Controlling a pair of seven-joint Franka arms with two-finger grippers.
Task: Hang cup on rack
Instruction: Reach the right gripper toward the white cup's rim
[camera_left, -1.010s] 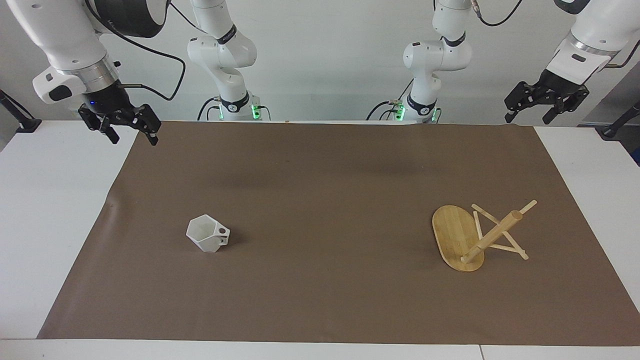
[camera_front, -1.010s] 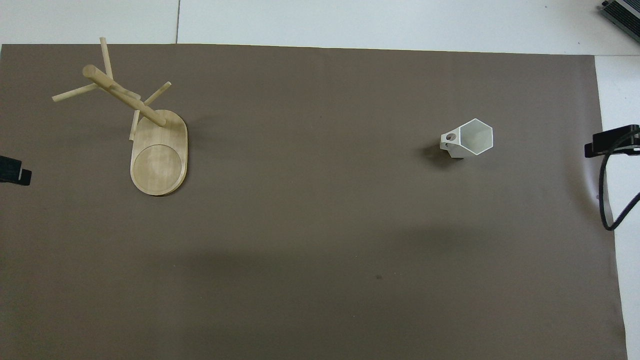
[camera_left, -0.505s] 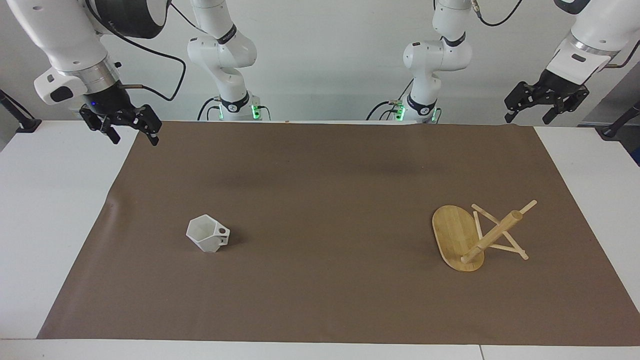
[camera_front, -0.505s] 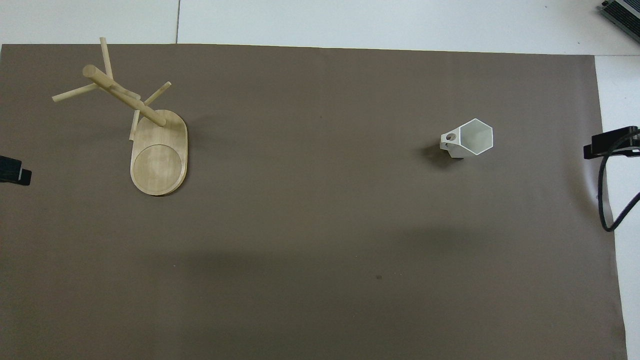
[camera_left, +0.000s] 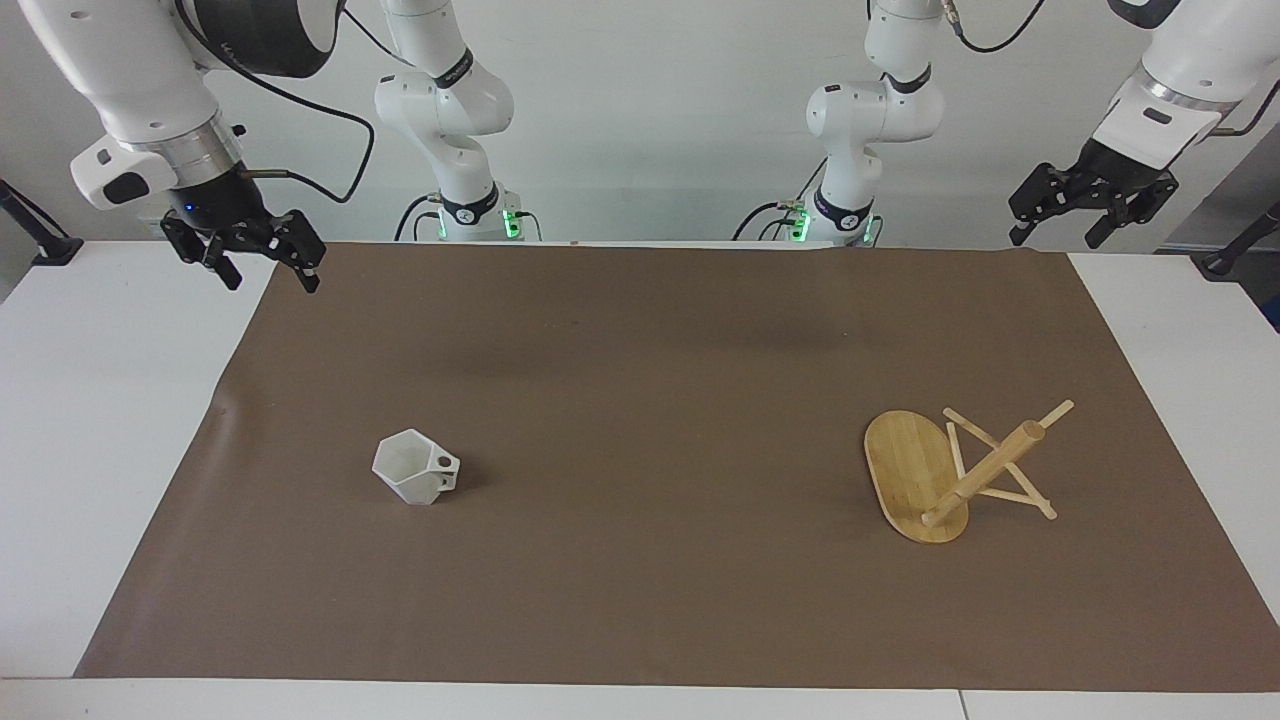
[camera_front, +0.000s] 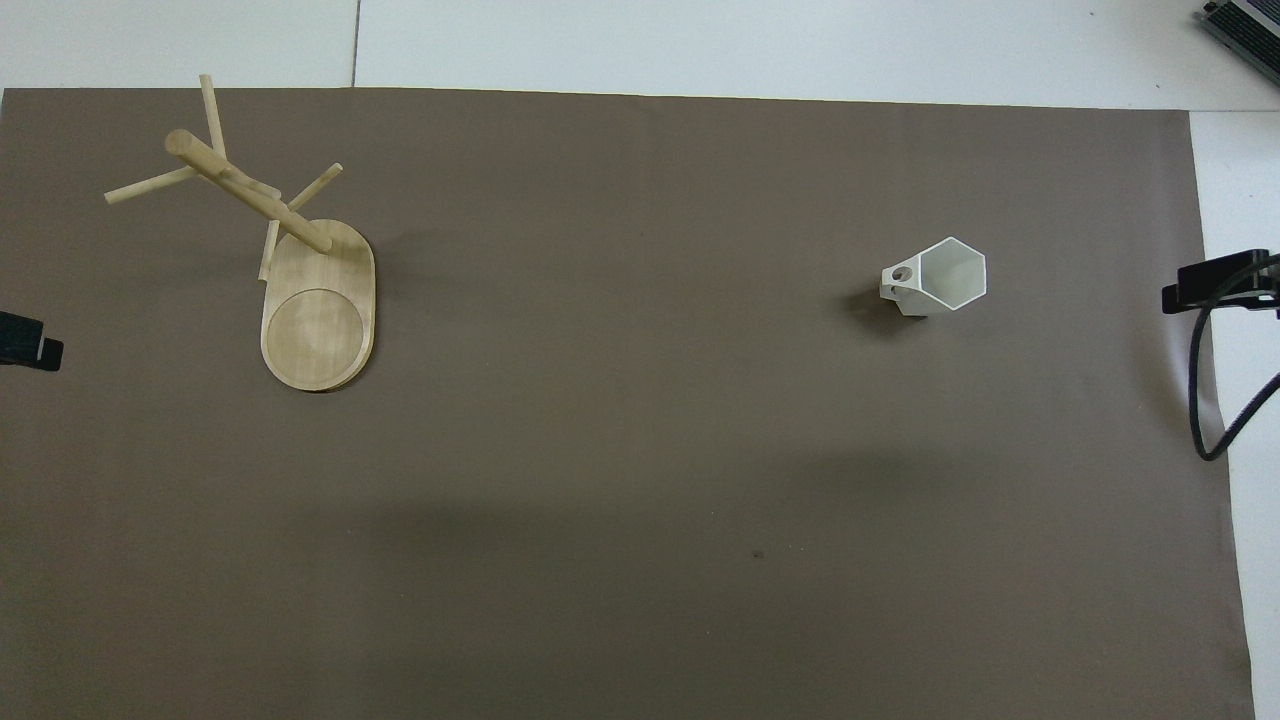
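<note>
Plainly, nothing is grasped: the right hand (camera_left: 262, 270) and the left hand (camera_left: 1058, 227), both open and empty, hang over the tabletop's (camera_left: 120, 420) ends. The cup (camera_left: 415, 467) sits upright on the brown mat (camera_left: 640, 400), well apart from the rack (camera_left: 955, 475). Approach the cup leaving its handle hole free. The facing view best shows the hands' fingers; overhead, the rack's pegs spread clearer.

Only two things stand on the brown mat (camera_left: 640, 560) covering the bench: the cup (camera_left: 414, 467) toward the right arm's end and the rack (camera_left: 950, 475) toward the left arm's end, well apart. The mat between them is open. The cup has bare mat on every side. The rack's pegs (camera_left: 1000, 492) jut out sideways, crowding approach to its post (camera_left: 985, 472).
</note>
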